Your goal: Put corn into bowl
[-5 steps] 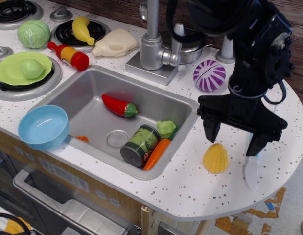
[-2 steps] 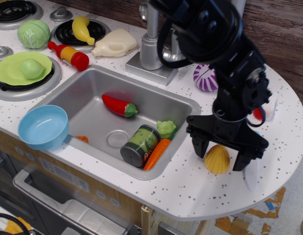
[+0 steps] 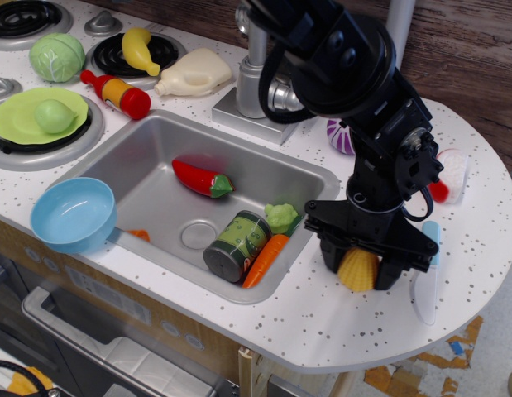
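The corn (image 3: 357,269), a small yellow ribbed dome, sits on the speckled counter right of the sink. My gripper (image 3: 359,266) is lowered over it, with one black finger (image 3: 330,256) on its left side and the other on its right, closed against it. The light-blue bowl (image 3: 74,213) stands empty at the counter's front left, by the sink's left corner, far from the gripper.
The sink (image 3: 156,141) holds a red pepper (image 3: 202,178), a can (image 3: 237,246), a carrot (image 3: 265,259) and a green vegetable (image 3: 280,217). A white utensil (image 3: 425,285) lies right of the corn. A lime-green plate (image 3: 24,124), a yellow squash (image 3: 140,48) and the faucet (image 3: 257,74) stand behind.
The gripper came down and left from above the counter onto the corn. Its fingers, spread wide before, have closed in on the corn's sides.
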Available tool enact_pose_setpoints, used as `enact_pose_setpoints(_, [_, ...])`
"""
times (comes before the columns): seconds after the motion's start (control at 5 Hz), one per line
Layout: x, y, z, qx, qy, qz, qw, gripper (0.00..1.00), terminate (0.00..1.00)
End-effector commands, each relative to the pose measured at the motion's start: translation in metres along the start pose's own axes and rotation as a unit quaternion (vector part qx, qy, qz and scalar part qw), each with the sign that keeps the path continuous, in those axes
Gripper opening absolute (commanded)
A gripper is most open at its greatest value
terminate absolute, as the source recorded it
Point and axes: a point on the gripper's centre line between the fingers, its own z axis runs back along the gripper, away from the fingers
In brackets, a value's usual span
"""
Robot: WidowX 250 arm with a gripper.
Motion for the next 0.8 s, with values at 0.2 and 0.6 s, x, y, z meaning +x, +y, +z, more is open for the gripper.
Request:
enact_pose_setpoints(0.2, [0.004,0.083,0.062,0.068,-0.008,-0.018,0.9975,0.00,0.00])
enact_pose_setpoints(0.6, [-0.020,0.184,0.069,0.096,-0.030,-0.053,0.9935,0.00,0.00])
